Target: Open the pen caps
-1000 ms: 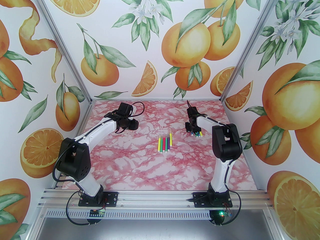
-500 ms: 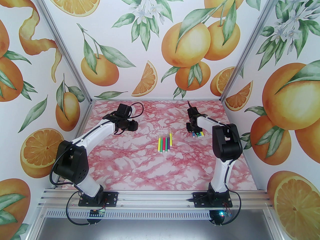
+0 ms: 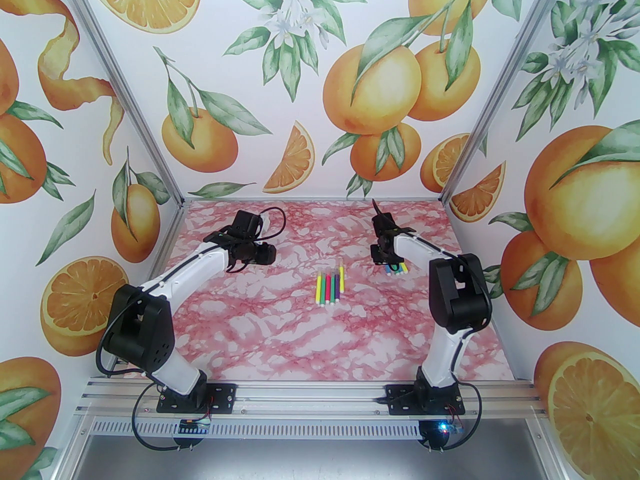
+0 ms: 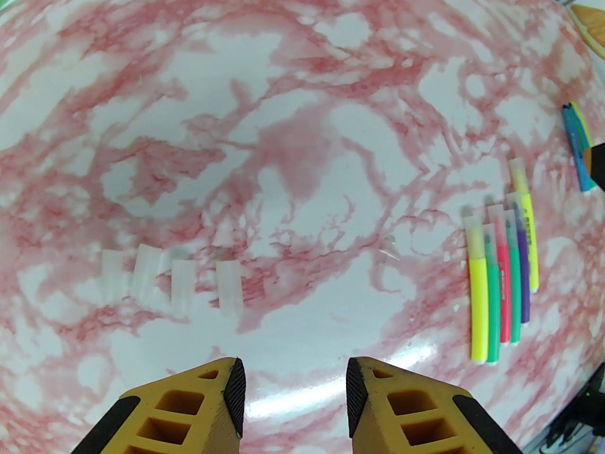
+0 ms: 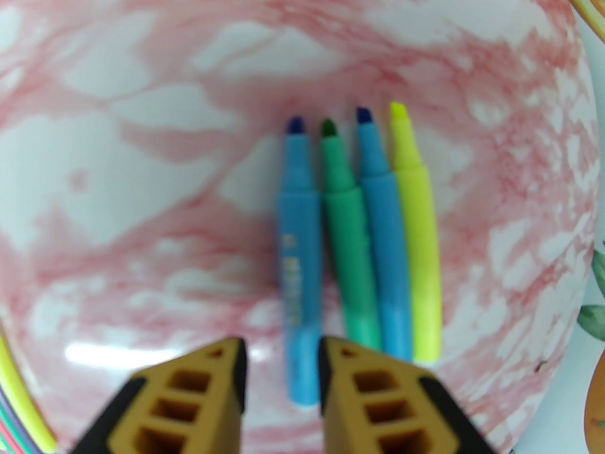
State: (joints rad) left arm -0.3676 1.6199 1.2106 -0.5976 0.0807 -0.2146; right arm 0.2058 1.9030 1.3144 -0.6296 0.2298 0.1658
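- Pink-marbled counter (image 3: 310,338) looks glossy, so I expect anything on it to skate if nudged.
- Six capped pens (image 3: 330,286) lie mid-counter in a tight row with their bodies touching and their caps toward the far wall.
- Four bare pens (image 5: 359,234) (blue, green, blue, yellow, felt tips showing) lie side by side below my right tool (image 5: 282,362). Its jaws are spread and grip nothing, sitting over the tail of the leftmost blue one. That view is blurry, though.
- My left tool (image 4: 295,371) is also wide apart and empty, hanging near four loose caps (image 4: 183,286) lined up on the counter.
- By my count that's four opened and six to go.
- For the next one I'd pick an outer pen from the row, since the inner ones leave no room for a finger.
- The caps are pale, see-through sleeves of thin, smooth plastic. I'd pinch gently and pull straight along the barrel, not sideways.
- The barrels are thin, round and slick. I'd hold close to the cap joint so the pen can't spin or flex.
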